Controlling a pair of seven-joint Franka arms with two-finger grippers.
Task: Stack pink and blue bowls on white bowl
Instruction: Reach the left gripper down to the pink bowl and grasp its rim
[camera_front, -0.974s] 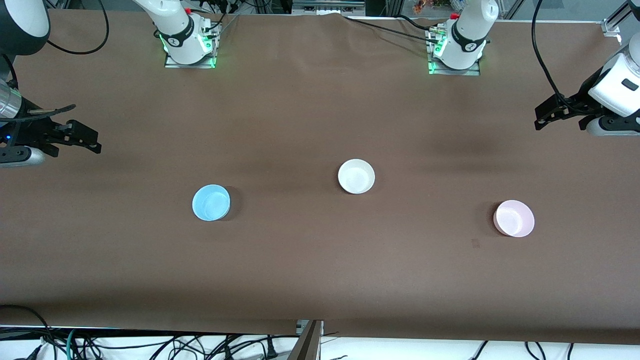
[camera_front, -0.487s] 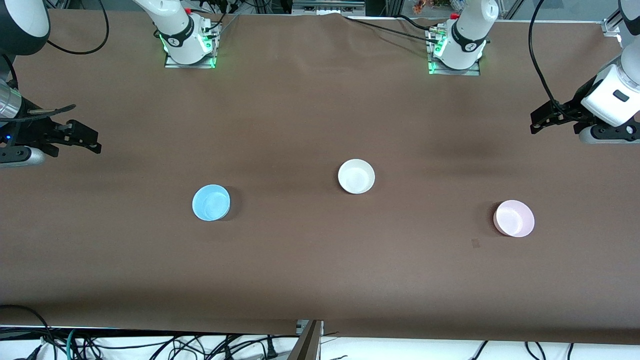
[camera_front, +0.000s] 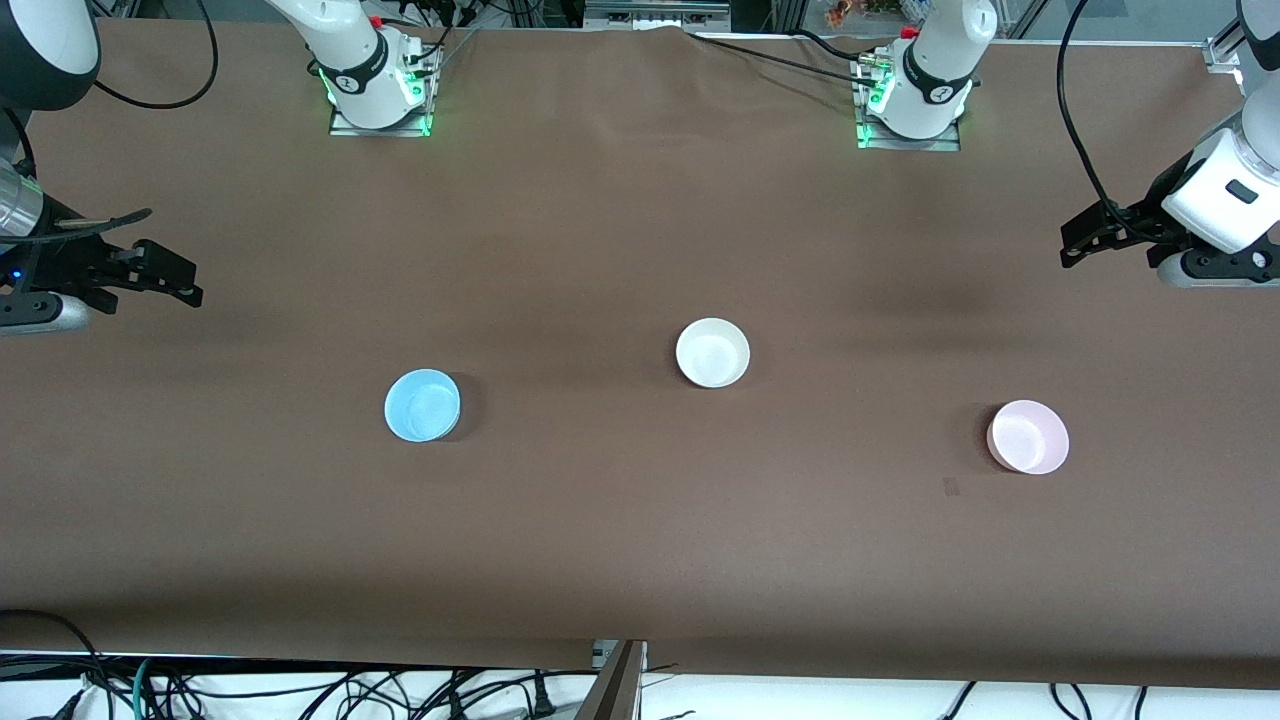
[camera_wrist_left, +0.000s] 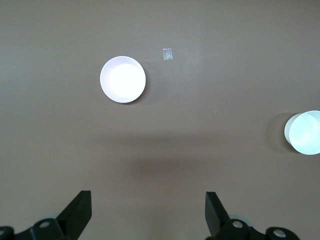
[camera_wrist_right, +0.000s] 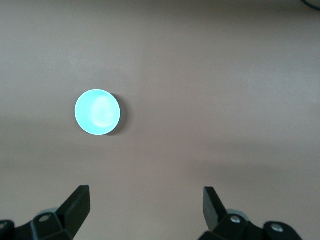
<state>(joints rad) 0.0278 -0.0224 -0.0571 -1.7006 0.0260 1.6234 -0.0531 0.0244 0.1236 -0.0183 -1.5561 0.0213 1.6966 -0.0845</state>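
Nothing is stacked yet. In the front view, your white bowl (camera_front: 712, 352) sits mid-frame on the brown worktop (camera_front: 640, 540), the blue bowl (camera_front: 422, 404) lower left of it, and the pink bowl (camera_front: 1027, 436) lower right. All three are well apart. The right hand (camera_front: 165, 280) hangs at the left edge and the left hand (camera_front: 1090, 235) at the right edge, both spread wide and empty. These thin plastic bowls look light and slick, so pinch one rim wall gently to avoid tipping.

Brown-clothed table (camera_front: 620, 540), tangled cables (camera_front: 300, 690) below near edge.
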